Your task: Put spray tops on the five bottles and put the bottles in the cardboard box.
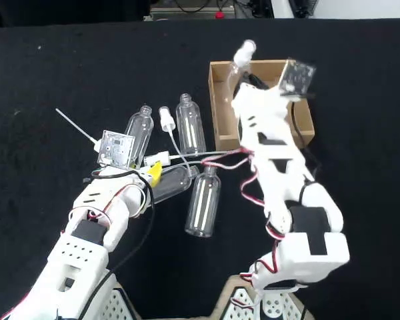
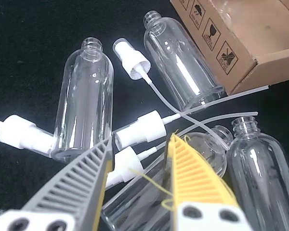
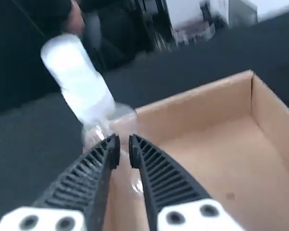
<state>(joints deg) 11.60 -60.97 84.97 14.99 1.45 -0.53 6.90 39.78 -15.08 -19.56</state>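
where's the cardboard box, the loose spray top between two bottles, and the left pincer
cardboard box (image 1: 215, 100): high view, left wall
spray top (image 2: 130, 59): left wrist view, white head
left pincer (image 2: 140, 141): left wrist view, midway between fingertips

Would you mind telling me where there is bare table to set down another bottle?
The black table beyond the loose bottles is bare, as is the stretch right of the cardboard box. The box floor is bare too, except for a bottle at the left. It is crowded between the box and the left gripper: four bottles, spray tops and tubes.
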